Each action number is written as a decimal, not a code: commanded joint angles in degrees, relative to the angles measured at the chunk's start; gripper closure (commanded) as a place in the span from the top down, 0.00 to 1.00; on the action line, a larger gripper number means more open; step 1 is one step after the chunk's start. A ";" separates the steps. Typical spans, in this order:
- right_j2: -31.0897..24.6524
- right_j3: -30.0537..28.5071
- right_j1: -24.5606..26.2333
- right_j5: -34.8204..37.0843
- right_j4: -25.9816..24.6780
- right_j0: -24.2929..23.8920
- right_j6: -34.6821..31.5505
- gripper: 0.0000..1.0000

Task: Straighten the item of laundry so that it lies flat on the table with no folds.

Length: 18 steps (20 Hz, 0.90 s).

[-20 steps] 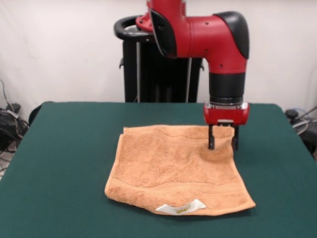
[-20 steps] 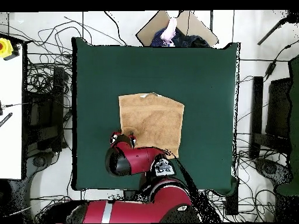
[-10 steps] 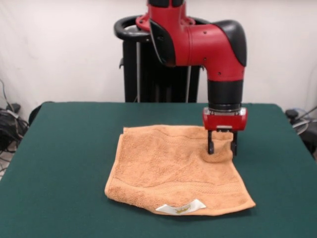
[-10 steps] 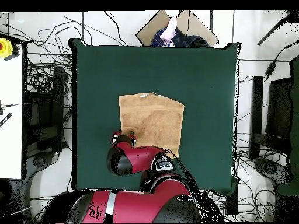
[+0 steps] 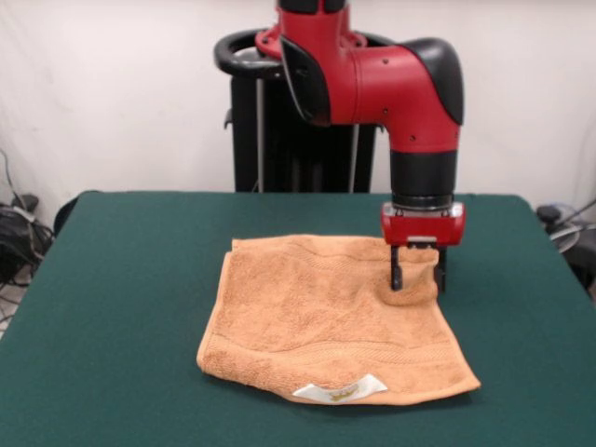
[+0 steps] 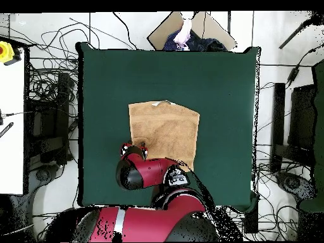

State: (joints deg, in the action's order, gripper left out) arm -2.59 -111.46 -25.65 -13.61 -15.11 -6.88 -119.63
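The orange-tan terry towel lies near the middle of the dark green counter, mostly spread out, with its white label at the edge farthest from the pedestal. The end effector stands upright over the towel's corner on the pedestal side, at the right of the front view. Its two dark fingers are down at cloth level, a small gap apart, and a low ridge of terry bunches up between them. They are still open at that corner, and the cloth is not yet pinched.

From the end effector, nearly all the towel extends away from the pedestal and across towards the opposite side edge. Only that corner sits under the fingers. The wrinkle there is the clearest remaining fold, so the coming move probably depends on drawing the corner outward, away from the towel's centre.

In the overhead view the arm's red wrist covers the same corner.
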 commanded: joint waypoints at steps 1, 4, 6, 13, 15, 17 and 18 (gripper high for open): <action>-0.97 7.56 1.12 2.28 -1.80 -1.72 -2.41 1.00; -0.77 7.53 0.93 2.52 -1.74 -1.73 -2.60 1.00; -0.83 6.85 0.26 2.89 -2.03 -2.06 -2.60 1.00; -0.35 5.53 -1.84 4.70 -2.53 -2.21 -1.94 1.00; -0.19 5.52 -1.90 4.58 -2.62 -2.12 -2.00 1.00; 0.01 5.50 -1.89 4.35 -2.62 -1.93 -2.19 1.00; 0.05 5.51 -1.96 4.24 -2.67 -1.86 -2.22 1.00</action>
State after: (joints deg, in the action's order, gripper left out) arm -2.59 -111.33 -26.93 -13.61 -16.31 -7.58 -119.63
